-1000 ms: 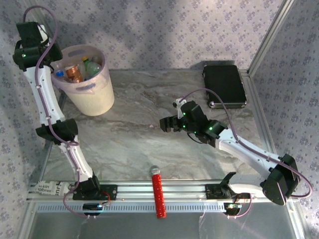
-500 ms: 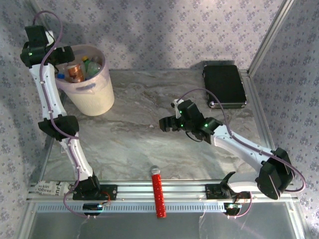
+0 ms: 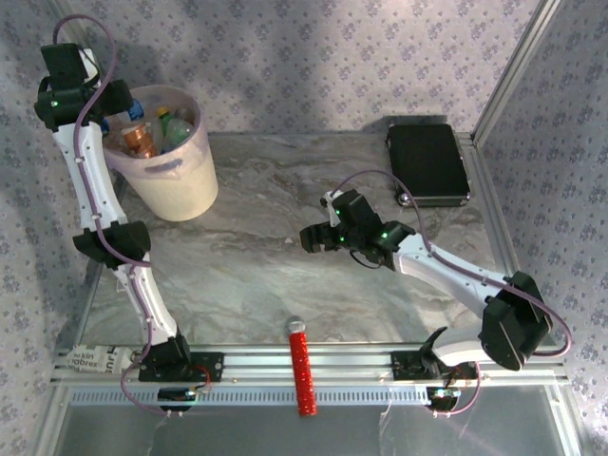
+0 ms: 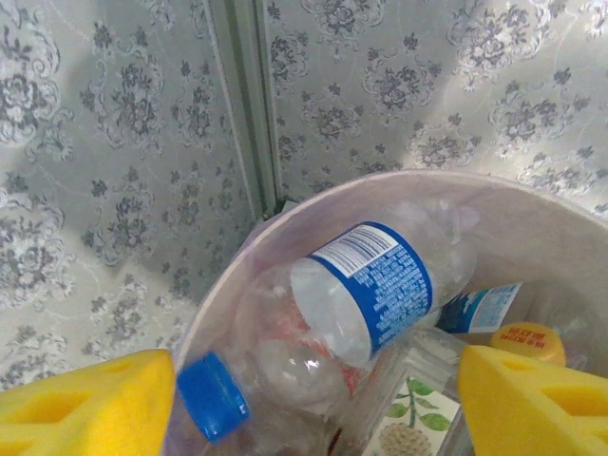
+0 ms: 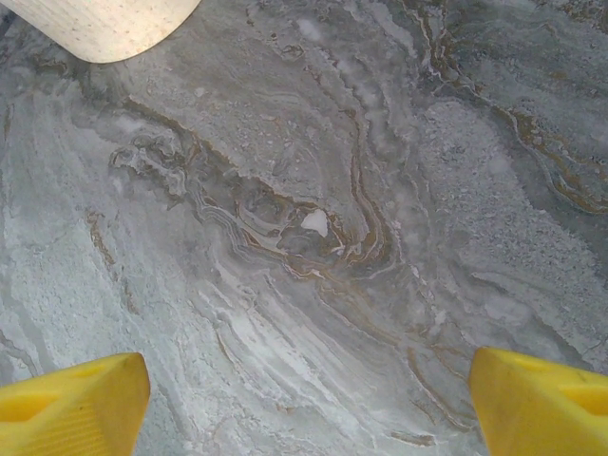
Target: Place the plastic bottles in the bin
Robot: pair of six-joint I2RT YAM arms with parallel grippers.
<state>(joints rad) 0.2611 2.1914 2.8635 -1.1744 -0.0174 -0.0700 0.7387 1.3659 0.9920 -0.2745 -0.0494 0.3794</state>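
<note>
The bin, a pale pink-and-cream bucket, stands at the table's far left with several plastic bottles inside. My left gripper hangs over the bin's left rim. In the left wrist view the left gripper is open, its yellow fingers wide apart. Below them a clear bottle with a blue label and a blue cap lies inside the bin. My right gripper hovers open over the table's middle, with bare marble between its fingers.
A flat black case lies at the far right. A red ribbed cylinder rests across the near rail. Patterned walls and a metal post stand close behind the bin. The bin's base shows at the right wrist view's top left.
My left gripper shifted slightly right at the bin's rim, and its jaws opened. My right gripper drifted slightly left.
</note>
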